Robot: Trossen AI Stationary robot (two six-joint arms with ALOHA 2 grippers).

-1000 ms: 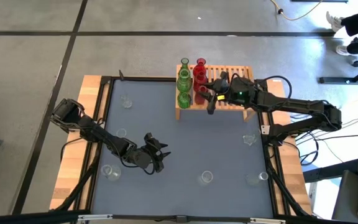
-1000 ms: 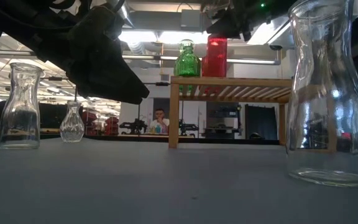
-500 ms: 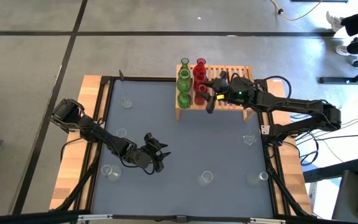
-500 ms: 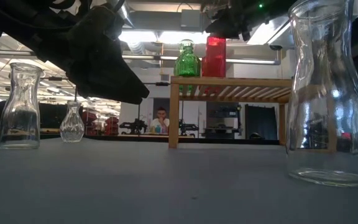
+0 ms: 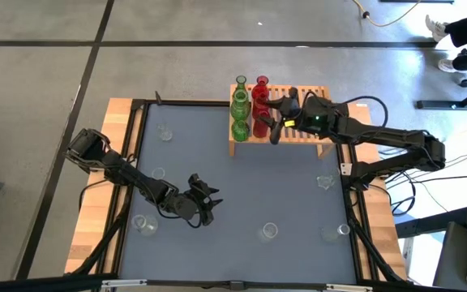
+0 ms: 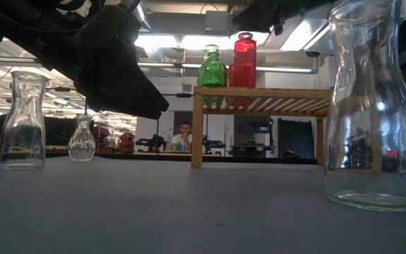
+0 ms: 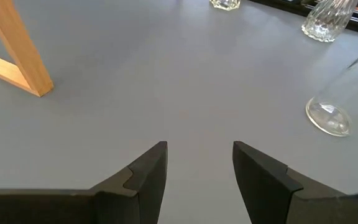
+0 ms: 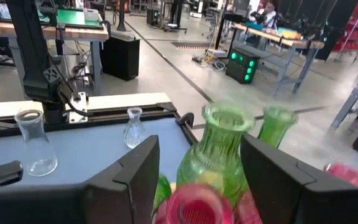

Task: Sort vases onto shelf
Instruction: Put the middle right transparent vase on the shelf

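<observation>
- On the low light-wood slatted shelf point(image 5: 298, 122) at the table's point(image 5: 242, 178) far edge stand three green glass vases point(image 5: 240, 108) and about three red glass vases point(image 5: 259, 92).
- Six clear glass vases point(image 5: 268, 232) stand scattered across the grey table.
- Right end effector point(image 5: 276, 123) hovers above the shelf's red vases, fingers parted, gripping nothing.
- Left end effector point(image 7: 196, 163) hangs low over bare table, half open, empty.
</observation>
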